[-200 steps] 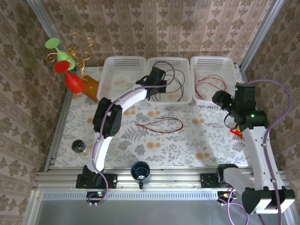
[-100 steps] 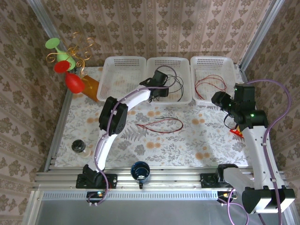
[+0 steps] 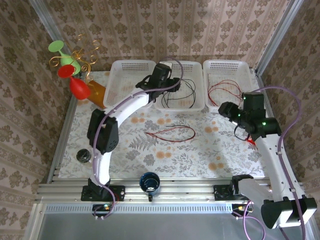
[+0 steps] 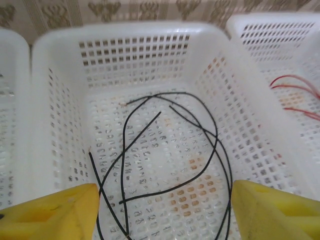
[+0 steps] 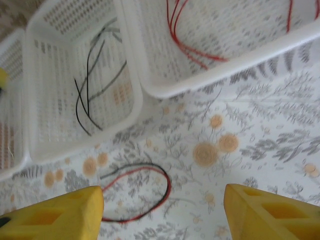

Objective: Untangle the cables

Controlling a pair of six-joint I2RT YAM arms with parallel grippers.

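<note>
1. Yellow fingers (image 4: 50,212) of the left gripper (image 4: 162,200) sit spread wide at the two bottom corners of the left wrist view, and nothing is held between them
2. Seen from above, the left arm rises from its base at the near edge and bends at the elbow. Its white forearm then runs diagonally forward and to the right, so the left gripper (image 3: 169,85) hangs over the near left part of the middle white perforated plastic basket (image 3: 192,64)
3. Thin black cables (image 4: 170,150) lie in loose, crossing loops on the floor of that basket, below the spread fingers
4. On the right gripper (image 5: 162,200) the yellow fingers (image 5: 272,212) are likewise wide apart and empty, pointing down at the floral-patterned tabletop (image 5: 250,135)
5. The right arm runs forward along the right edge of the table and turns its wrist to the left. This puts the right gripper (image 3: 226,109) over the tabletop, just in front of the right white perforated plastic basket (image 3: 227,63)
6. Thin red cables (image 3: 225,89) lie curled inside that right basket
7. A red-and-black cable loop (image 3: 172,132) lies flat on the tabletop in front of the middle basket, between the two arms and apart from both grippers
8. A third white perforated plastic basket (image 3: 131,67) stands at the left, touching the middle one
</note>
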